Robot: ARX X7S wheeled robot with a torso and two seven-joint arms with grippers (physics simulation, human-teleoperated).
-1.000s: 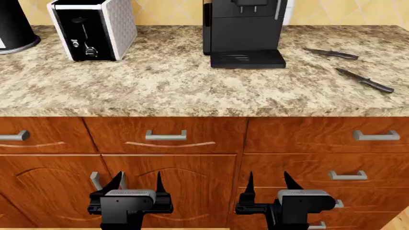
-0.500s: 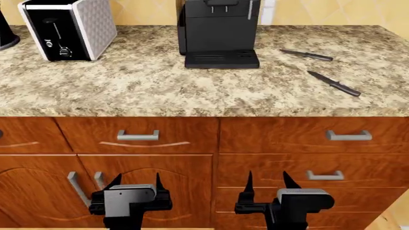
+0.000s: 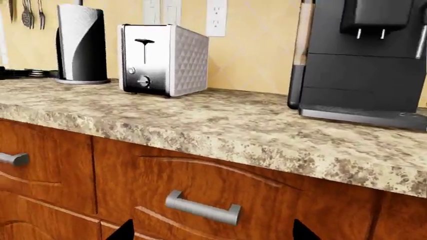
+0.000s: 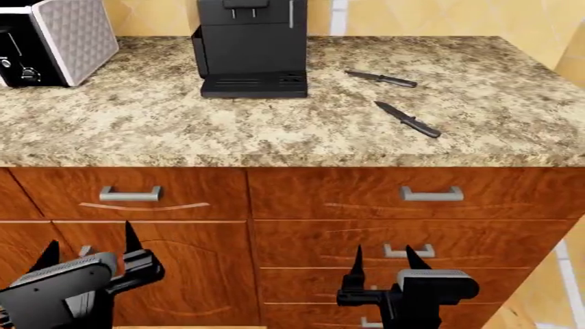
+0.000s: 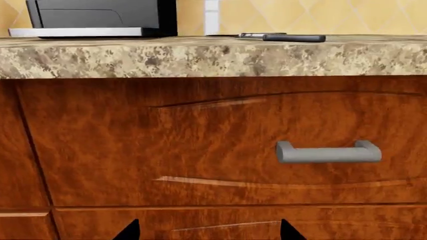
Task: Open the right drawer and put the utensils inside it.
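Two dark knives, the utensils, lie on the granite counter: one (image 4: 409,120) near the front, the other (image 4: 382,79) behind it by the coffee machine. A knife (image 5: 280,37) also shows edge-on in the right wrist view. Under them the right drawer (image 4: 347,195) is closed, with its silver bar handle (image 4: 431,195); the same handle (image 5: 328,151) shows in the right wrist view. My right gripper (image 4: 387,259) hangs open and empty in front of the lower drawers, below that handle. My left gripper (image 4: 89,245) is open, tilted, low at the left, before the cabinet door. Only fingertips of each gripper (image 3: 213,232) (image 5: 209,231) show in the wrist views.
A black coffee machine (image 4: 251,44) and a toaster (image 4: 55,41) stand at the back of the counter. A grooved left drawer (image 4: 130,194) sits beside the right one, and lower drawers with handles (image 4: 407,251) lie beneath it. The counter ends at the right (image 4: 557,82). A paper towel roll (image 3: 80,45) stands far left.
The whole head view has shifted right, so counter, knives and drawers slid left in the picture. My left gripper swung out to the left and tilted. The right gripper keeps its place.
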